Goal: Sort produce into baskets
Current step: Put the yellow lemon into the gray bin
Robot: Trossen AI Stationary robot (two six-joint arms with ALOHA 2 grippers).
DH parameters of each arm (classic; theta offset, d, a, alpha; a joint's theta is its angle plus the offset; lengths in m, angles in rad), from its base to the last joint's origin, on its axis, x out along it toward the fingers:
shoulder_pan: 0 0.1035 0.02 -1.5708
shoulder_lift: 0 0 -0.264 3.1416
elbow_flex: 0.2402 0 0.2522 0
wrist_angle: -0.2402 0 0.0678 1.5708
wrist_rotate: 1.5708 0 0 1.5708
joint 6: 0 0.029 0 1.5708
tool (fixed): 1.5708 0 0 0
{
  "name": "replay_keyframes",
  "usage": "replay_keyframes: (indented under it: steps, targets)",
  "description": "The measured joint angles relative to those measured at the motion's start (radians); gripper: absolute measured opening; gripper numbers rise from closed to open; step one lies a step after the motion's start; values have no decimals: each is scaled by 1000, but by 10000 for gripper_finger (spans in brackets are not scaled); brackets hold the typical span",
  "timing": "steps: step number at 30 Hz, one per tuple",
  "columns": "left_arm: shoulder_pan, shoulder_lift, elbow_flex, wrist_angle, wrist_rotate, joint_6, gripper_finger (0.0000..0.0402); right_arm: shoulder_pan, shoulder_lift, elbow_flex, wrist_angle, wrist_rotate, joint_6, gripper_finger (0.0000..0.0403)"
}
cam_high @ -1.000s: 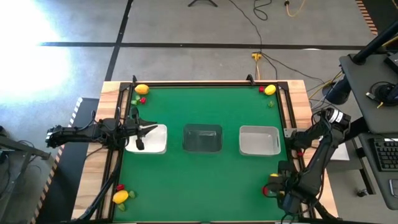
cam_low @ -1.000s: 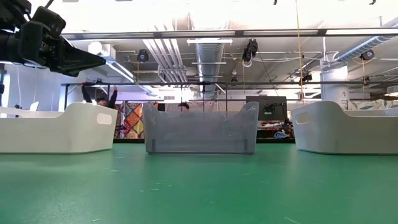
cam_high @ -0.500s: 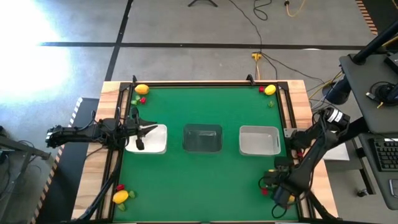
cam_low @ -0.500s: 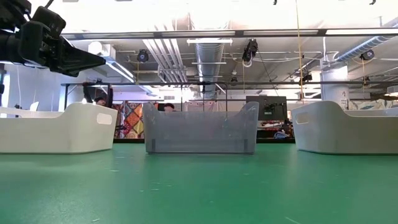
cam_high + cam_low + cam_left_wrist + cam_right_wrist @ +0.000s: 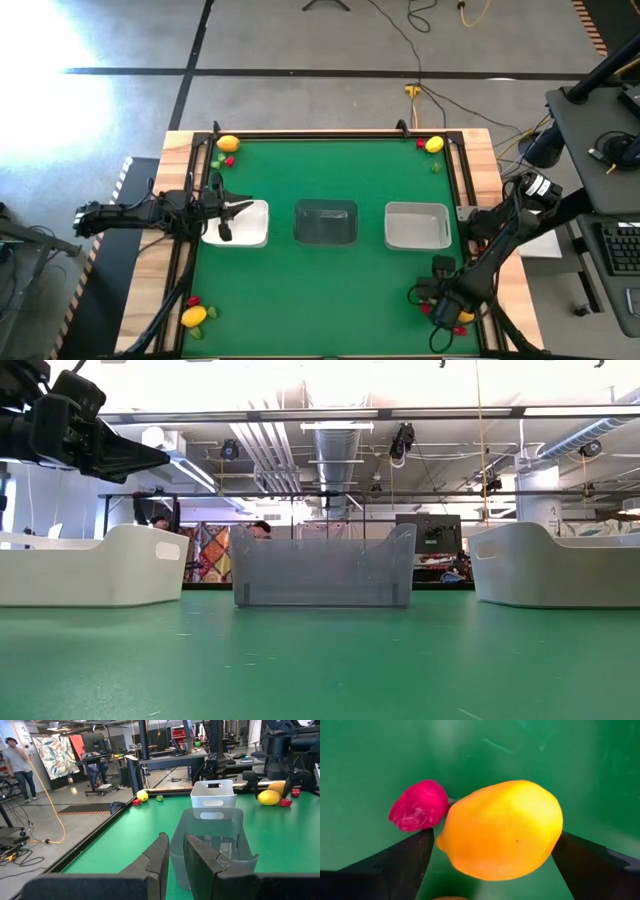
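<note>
My right gripper [image 5: 440, 306] is over the near right corner of the green mat, open around a yellow-orange lemon [image 5: 502, 830]. A red piece [image 5: 418, 806] lies on the mat right beside the lemon. My left gripper [image 5: 238, 209] hangs still above the white basket [image 5: 252, 228]. It is empty, and a narrow gap shows between its fingers [image 5: 174, 851]. The dark grey basket [image 5: 326, 222] and the pale basket [image 5: 416, 226] stand in a row to the right of the white one. More produce lies in the mat's corners. My right gripper has the lemon between its two fingers, one [image 5: 412, 855] at the lemon's pointed end [image 5: 444, 840] and the other [image 5: 585, 860] at the opposite end [image 5: 551, 827]. The fingers point down from above. The lemon rests on the mat.
A yellow lemon [image 5: 227, 144] with red and green bits lies at the far left corner. Another [image 5: 433, 144] lies far right and one [image 5: 193, 316] near left. Red and yellow pieces [image 5: 464, 321] lie near right. A raised black rail [image 5: 320, 134] rims the mat.
My right gripper has moved from the near right corner a little toward the table's left edge, and down toward the mat. This has uncovered red and yellow pieces in that corner.
</note>
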Motion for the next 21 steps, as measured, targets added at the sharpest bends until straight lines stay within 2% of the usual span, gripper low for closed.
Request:
replay_keyframes:
  steps: [7,16,21]
  targets:
    - [0,0,0,0,0,0,42,0,0,-3,5,72,22,372]
    - [0,0,0,0,0,0,42,-5,-1,-1,1,72,20,312]
    - [0,0,0,0,0,0,42,-54,-37,106,-100,51,-62,315]
